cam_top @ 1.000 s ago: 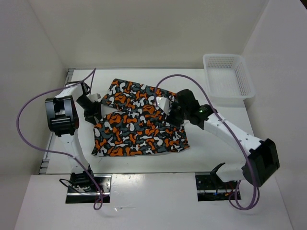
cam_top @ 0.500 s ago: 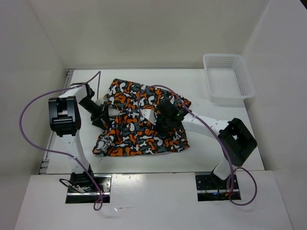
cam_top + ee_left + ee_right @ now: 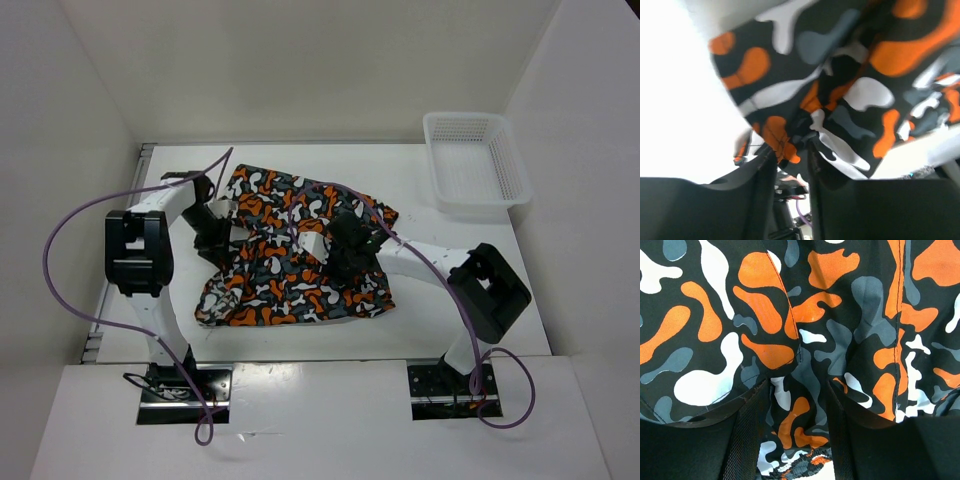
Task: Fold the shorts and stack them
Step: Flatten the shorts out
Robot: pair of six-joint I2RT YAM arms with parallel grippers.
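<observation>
The shorts (image 3: 290, 285) lie spread and partly bunched on the middle of the white table, printed in orange, grey, white and black blotches. My left gripper (image 3: 216, 238) sits at their left edge. In the left wrist view it (image 3: 790, 147) is closing on a raised fold of the shorts (image 3: 840, 75), which hang over the fingers. My right gripper (image 3: 335, 255) is on the right part of the shorts. In the right wrist view it (image 3: 799, 382) is half open over a bunch of the shorts (image 3: 805, 305), with the elastic waistband showing below.
A white mesh basket (image 3: 474, 203) stands at the back right corner. White walls close in the table at the left, back and right. Purple cables (image 3: 70, 225) loop off both arms, the right one crossing above the shorts.
My right gripper has moved down onto the shorts. My left gripper has moved right with the left edge, which is now lifted and bunched.
</observation>
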